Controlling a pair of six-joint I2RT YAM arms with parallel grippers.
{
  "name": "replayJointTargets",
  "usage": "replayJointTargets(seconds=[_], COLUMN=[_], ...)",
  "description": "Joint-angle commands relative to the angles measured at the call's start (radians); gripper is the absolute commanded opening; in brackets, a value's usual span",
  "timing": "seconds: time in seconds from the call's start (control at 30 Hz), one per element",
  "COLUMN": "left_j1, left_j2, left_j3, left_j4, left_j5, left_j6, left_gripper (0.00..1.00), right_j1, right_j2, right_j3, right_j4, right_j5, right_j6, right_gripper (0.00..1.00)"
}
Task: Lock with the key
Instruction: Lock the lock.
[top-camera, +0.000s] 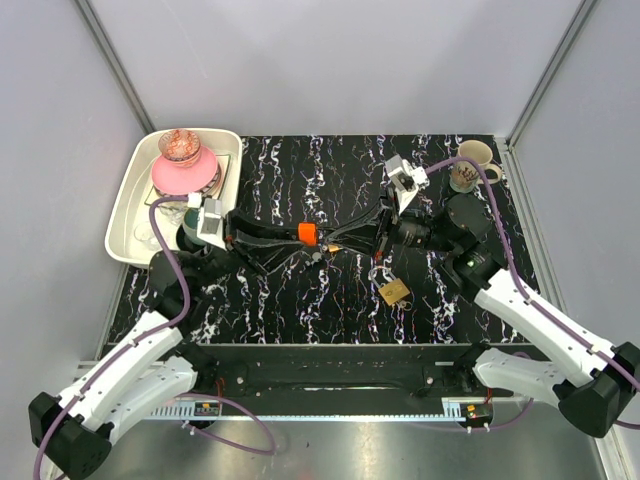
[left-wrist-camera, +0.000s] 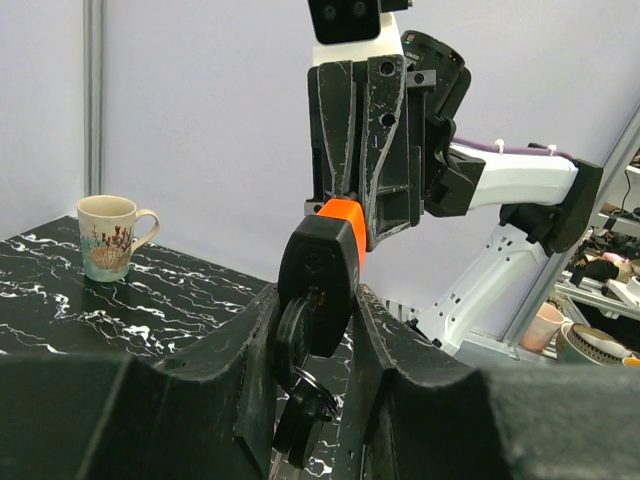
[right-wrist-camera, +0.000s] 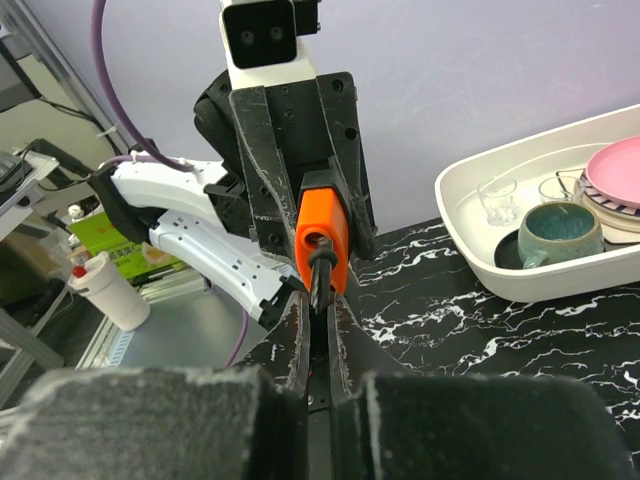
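Since the key (right-wrist-camera: 322, 235) is looking small, light and stiff, I'm rating its orange head the safest hold; it's hanging mid-air between both grippers. Left gripper (left-wrist-camera: 318, 300) is clamping a black piece (left-wrist-camera: 318, 270) right by that head, right gripper (right-wrist-camera: 318, 315) is pinching the shaft, arms meeting tip to tip.
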Motion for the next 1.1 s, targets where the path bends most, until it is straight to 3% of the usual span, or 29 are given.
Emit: replayJointTargets(seconds=[0.0,0.3,0.5,0.73,1.07], left_j1=[-0.034,-0.034,-0.034,-0.034,-0.034], left_j2=[0.054,0.097,0.103,0.094,0.145], left_j3=[0.024,0.046,0.034,-0.064,-0.136], left_j4=[-0.044,0.002,0.007,0.116,0.298], left_j5=[0.128,0.171,0.111,-0.033,-0.085], left_j6=[0.058,0.014,-0.023,-0.127,-0.276], left_gripper=[0.0,0.0,0.0,0.0,0.0], right_j1=[0.102,0.109,0.116,0.116,0.116], right_j2=[0.087,0.107,0.088,-0.001,-0.048], right_j3=[0.025,0.056,0.046,0.011,-0.023], right_j4=[-0.036,-0.128,-0.157,-0.118,-0.086], right_j5=[-0.223,-0.233,-0.201,-0.095,-0.024], right_j6=[0.054,-0.008,-0.047,-0.04,-0.044], right_gripper=[0.0,0.0,0.0,0.0,0.0])
